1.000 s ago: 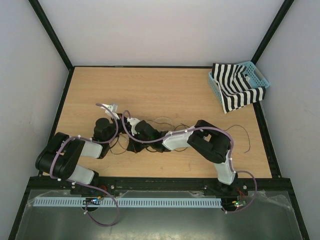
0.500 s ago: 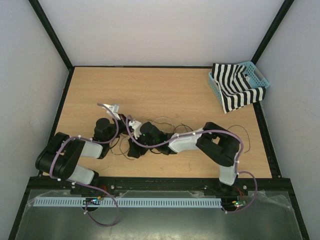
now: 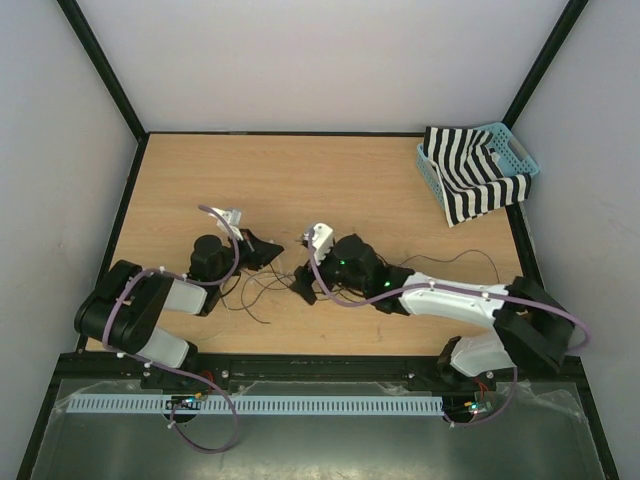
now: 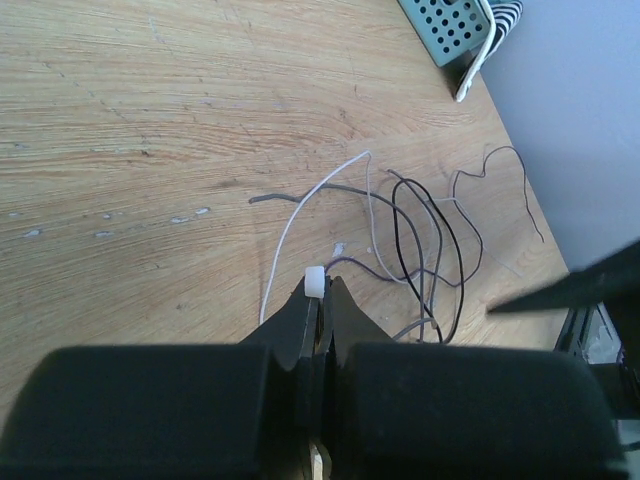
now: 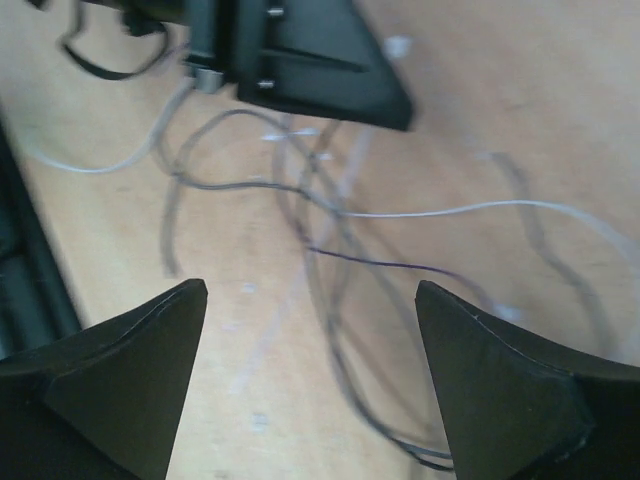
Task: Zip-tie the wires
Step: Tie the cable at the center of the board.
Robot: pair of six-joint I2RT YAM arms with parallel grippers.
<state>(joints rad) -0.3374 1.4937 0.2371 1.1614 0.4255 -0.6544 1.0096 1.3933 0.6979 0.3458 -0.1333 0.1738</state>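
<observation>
On the table we see our right end effector spread wide and empty above the wires, which sprawl at lower centre of the overhead frame. Our left end effector is clamped tight on a white zip tie.

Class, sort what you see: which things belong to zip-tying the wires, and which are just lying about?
Belong to the job: wires; white zip tie, pinched in the shut left gripper; open right gripper above the wires.
Lying about: blue basket; striped cloth in it.
</observation>
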